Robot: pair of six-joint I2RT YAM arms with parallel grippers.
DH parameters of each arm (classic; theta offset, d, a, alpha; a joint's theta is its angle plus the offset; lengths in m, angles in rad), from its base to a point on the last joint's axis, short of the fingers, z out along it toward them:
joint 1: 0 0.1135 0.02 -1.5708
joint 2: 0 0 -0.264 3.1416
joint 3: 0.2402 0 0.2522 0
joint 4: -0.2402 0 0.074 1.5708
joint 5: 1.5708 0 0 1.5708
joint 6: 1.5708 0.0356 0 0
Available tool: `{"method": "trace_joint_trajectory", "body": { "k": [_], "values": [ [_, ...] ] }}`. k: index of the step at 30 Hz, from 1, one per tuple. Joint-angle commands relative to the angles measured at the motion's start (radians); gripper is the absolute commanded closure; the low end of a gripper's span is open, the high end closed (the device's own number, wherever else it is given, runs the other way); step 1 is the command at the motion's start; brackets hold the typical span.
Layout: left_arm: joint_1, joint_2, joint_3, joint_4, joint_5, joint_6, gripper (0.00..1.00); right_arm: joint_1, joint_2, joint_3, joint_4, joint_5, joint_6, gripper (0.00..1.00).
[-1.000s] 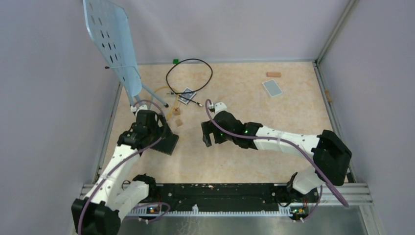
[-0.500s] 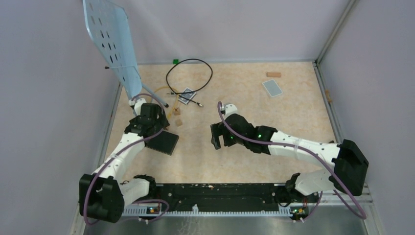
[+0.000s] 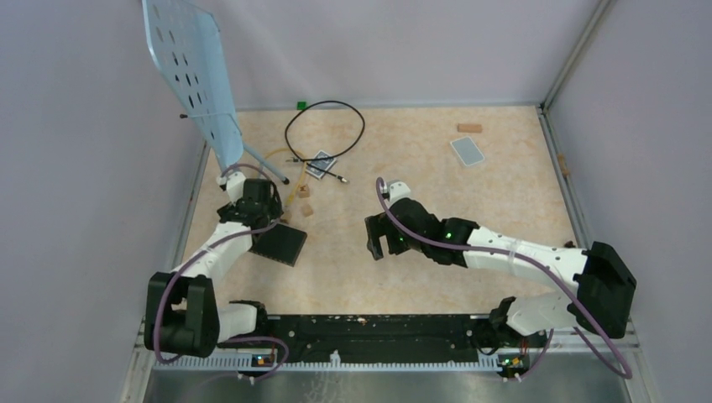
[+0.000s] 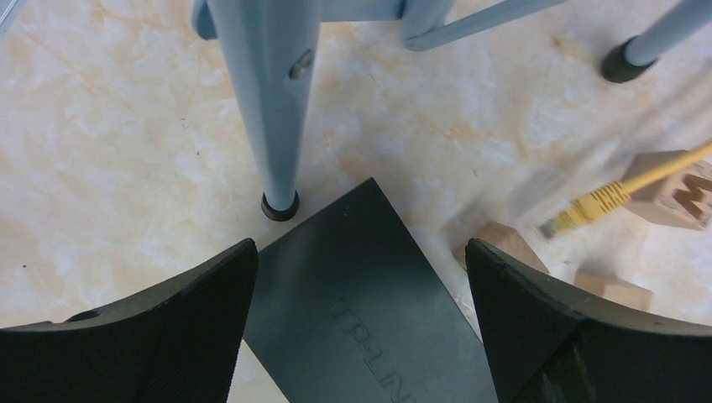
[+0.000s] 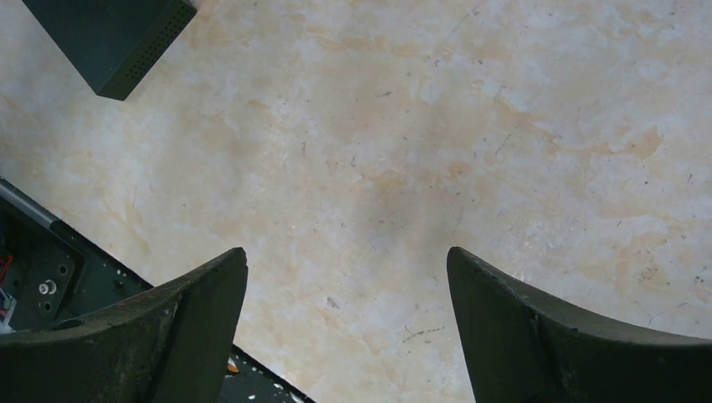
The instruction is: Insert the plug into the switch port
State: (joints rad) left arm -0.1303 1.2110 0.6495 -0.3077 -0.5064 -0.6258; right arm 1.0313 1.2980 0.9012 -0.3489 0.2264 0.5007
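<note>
The flat black switch box [image 3: 281,245] lies on the table at the left; its port does not show. My left gripper [image 3: 259,217] hovers open over the box's far corner. In the left wrist view the box [image 4: 361,285] lies between and below the wide-apart fingertips. The yellow plug [image 4: 588,206] on its yellow cable [image 3: 292,186] rests on the table beyond the box, to the right. My right gripper [image 3: 376,239] hangs open over bare table in the middle. The right wrist view has only the box's vented corner [image 5: 109,34] at its top left.
A pale blue perforated chair-like frame [image 3: 193,75] stands at the back left, one leg [image 4: 277,126] touching down just beyond the box. Small wooden blocks [image 4: 680,189] lie by the plug. A black cable loop [image 3: 323,126], a playing card [image 3: 321,164] and a pale card [image 3: 467,151] lie farther back.
My left gripper has drawn back toward the far left, uncovering more of the black box. The right gripper has drifted rightward and slightly nearer. Both stay open.
</note>
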Motion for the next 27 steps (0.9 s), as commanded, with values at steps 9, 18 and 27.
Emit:
{"method": "trace_joint_trajectory", "body": {
  "k": [9,18,27],
  "values": [
    [0.075,0.132,-0.019,0.172,-0.012,0.016,0.03,0.001,-0.036,-0.007,0.019,-0.017,0.012,0.13],
    [0.077,0.178,-0.021,0.115,0.045,-0.02,0.06,0.0,-0.04,-0.012,0.018,-0.013,0.019,0.13],
    [0.076,0.24,0.036,-0.042,0.176,-0.122,0.19,0.0,-0.043,-0.012,0.012,-0.017,0.032,0.13]
  ]
}}
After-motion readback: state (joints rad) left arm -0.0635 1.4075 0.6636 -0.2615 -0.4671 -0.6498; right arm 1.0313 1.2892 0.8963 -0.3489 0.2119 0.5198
